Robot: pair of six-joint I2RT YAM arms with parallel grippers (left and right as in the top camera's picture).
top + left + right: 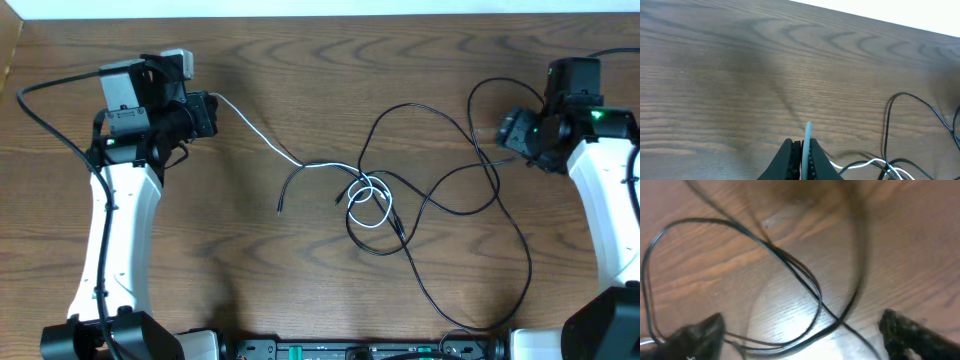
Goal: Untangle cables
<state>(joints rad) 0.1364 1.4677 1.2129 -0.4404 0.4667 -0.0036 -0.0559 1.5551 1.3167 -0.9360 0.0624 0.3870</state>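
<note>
A white cable runs from my left gripper at the far left down to a knot near the table's middle, where it loops with long black cables. My left gripper is shut on the white cable, whose end sticks out past the fingertips. My right gripper is at the far right, open, above black cable loops that lie on the table. One black cable runs on to the front edge.
The wooden table carries only the cables. Thick black robot wires hang by the left arm. The table's back edge lies close behind both grippers.
</note>
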